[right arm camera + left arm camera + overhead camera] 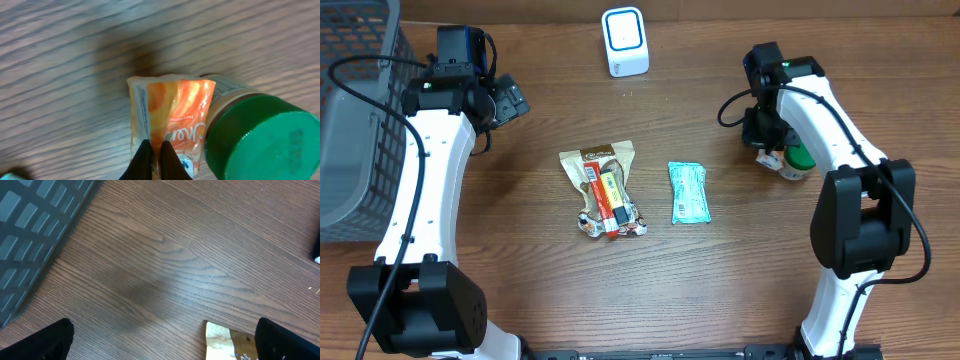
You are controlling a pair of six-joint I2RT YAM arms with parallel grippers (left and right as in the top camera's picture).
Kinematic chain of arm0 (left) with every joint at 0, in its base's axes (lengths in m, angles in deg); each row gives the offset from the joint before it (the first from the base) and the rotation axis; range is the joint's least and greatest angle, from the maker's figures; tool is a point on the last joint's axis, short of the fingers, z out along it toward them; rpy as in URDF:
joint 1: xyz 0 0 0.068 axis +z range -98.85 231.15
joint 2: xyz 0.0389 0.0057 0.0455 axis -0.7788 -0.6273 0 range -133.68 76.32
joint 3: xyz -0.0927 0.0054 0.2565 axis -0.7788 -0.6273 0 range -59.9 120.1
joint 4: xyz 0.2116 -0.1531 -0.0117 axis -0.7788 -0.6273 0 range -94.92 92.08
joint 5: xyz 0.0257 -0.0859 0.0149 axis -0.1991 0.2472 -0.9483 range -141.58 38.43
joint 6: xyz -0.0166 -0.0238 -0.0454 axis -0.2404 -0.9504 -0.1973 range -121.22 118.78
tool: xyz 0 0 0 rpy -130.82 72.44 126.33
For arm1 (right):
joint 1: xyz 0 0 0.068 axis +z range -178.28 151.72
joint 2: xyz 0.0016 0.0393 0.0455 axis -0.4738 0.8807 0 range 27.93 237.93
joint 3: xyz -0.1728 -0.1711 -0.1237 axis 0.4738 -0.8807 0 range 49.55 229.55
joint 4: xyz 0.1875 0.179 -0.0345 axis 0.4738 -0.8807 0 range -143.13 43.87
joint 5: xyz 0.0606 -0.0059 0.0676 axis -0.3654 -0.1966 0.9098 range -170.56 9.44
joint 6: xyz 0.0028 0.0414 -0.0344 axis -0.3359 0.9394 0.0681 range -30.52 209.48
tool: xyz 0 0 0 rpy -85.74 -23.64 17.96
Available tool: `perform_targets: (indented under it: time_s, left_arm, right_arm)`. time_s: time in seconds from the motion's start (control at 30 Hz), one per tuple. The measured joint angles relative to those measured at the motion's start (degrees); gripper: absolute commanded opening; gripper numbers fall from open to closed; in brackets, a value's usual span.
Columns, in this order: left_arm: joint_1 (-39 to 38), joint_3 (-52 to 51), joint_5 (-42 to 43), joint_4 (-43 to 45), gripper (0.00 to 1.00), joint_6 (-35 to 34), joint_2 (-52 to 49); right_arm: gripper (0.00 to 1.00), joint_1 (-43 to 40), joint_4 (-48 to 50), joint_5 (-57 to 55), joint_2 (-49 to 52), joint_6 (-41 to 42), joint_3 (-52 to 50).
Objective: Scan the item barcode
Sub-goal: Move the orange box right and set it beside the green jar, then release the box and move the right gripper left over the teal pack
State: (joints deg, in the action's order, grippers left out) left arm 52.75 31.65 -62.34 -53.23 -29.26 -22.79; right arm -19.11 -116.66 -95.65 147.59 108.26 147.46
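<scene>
Your right tool (156, 156) is closed, its tips pinching the orange packet (172, 112). The packet is held up off the table at 3 o'clock, touching the green-lidded jar (260, 142). Your left tool (165, 340) stands wide at 10 o'clock, holding nothing. The scanner (625, 40) sits at 12 o'clock.

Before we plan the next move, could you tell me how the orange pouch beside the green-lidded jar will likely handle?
The orange pouch looks like thin glossy film, so probably floppy and slippery. Hanging from the right tool, it should not roll. It sits against the green-lidded jar, which a push might nudge.
</scene>
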Motion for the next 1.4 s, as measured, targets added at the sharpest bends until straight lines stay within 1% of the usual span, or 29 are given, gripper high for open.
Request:
perform_targets:
  time_s: [0.23,0.5,0.57,0.63,0.67,0.7,0.77,0.9,1.03,1.1,1.33,1.4]
  left_arm:
    - [0.0,0.0,0.0,0.0,1.0,0.0,0.0]
    - [0.0,0.0,0.0,0.0,1.0,0.0,0.0]
    - [0.0,0.0,0.0,0.0,1.0,0.0,0.0]
    - [0.0,0.0,0.0,0.0,1.0,0.0,0.0]
    - [0.0,0.0,0.0,0.0,1.0,0.0,0.0]
    - [0.0,0.0,0.0,0.0,1.0,0.0,0.0]
    - [0.0,0.0,0.0,0.02,1.0,0.0,0.0]
    - [0.0,0.0,0.0,0.0,1.0,0.0,0.0]
    - [0.0,0.0,0.0,0.0,1.0,0.0,0.0]
    - [0.0,0.0,0.0,0.0,1.0,0.0,0.0]
    - [0.0,0.0,0.0,0.0,1.0,0.0,0.0]
    - [0.0,0.0,0.0,-0.02,1.0,0.0,0.0]
  right_arm:
    - [0.04,-2.8,-2.62,-4.63,0.0,2.51,-0.04]
    - [0.05,-4.31,-2.56,-5.92,0.0,3.26,-0.04]
    - [0.14,-4.26,-2.56,-5.95,0.0,3.34,-0.04]
    - [0.2,-4.26,-2.58,-6.16,0.0,3.48,-0.04]
    - [0.3,-4.26,-2.62,-6.19,0.0,3.45,-0.04]
    - [0.34,-4.26,-2.6,-6.25,0.0,3.65,-0.04]
    - [0.38,-4.26,-2.86,-6.32,0.0,3.34,-0.04]
    - [0.38,-4.26,-2.99,-5.95,0.0,3.65,-0.04]
    - [0.38,-4.26,-2.97,-2.6,0.0,3.67,-0.04]
    - [0.38,-4.26,-2.91,0.81,0.0,3.19,-0.07]
    - [0.37,-3.02,-3.76,17.53,0.0,-3.21,-0.07]
    - [0.37,-2.34,-4.5,19.34,0.0,-3.87,-0.07]
